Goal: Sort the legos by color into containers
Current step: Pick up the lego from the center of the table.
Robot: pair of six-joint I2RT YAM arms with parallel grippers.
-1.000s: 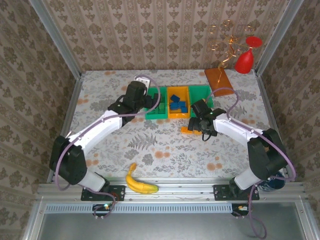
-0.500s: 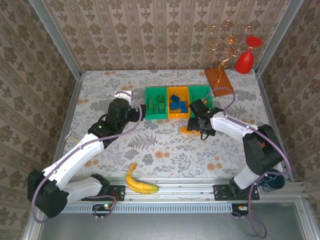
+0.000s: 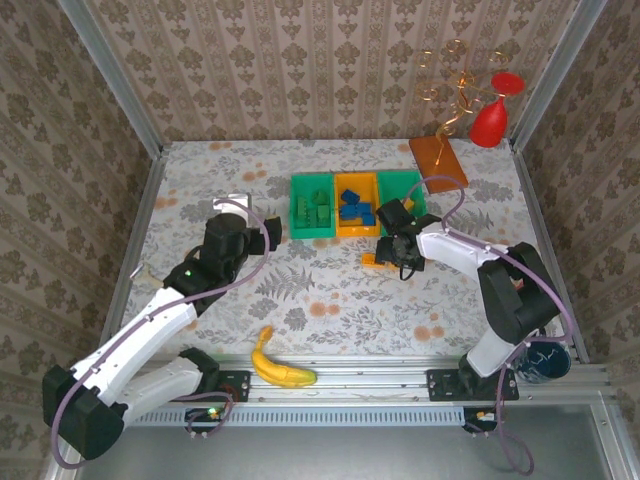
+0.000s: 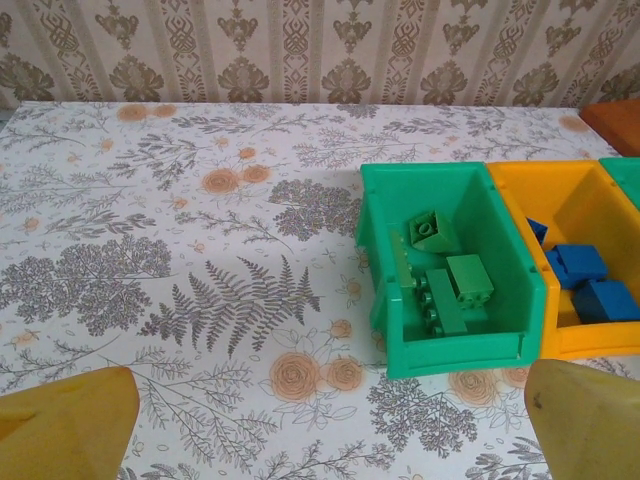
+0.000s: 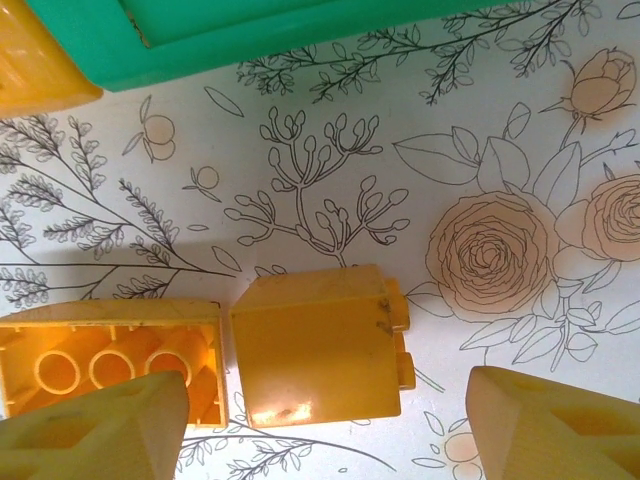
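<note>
Seen from above, a floral-patterned counter carries three small bins in a row near its far edge: a green bin on the left, an orange bin in the middle and a second green bin on the right. The green bin holds green bricks. The orange bin holds blue bricks.

Two orange bricks lie on the counter just in front of the bins, side by side. One shows its hollow underside and the other a plain face.

The right tool hangs low over them. Its fingers are apart, the plain-faced brick lies between them, and there is a clear gap on one side, so nothing is clamped.

The left tool sits just left of the green bin, facing it. Its fingers are spread wide and hold nothing.

A banana lies at the near edge, well apart from the bins.
</note>
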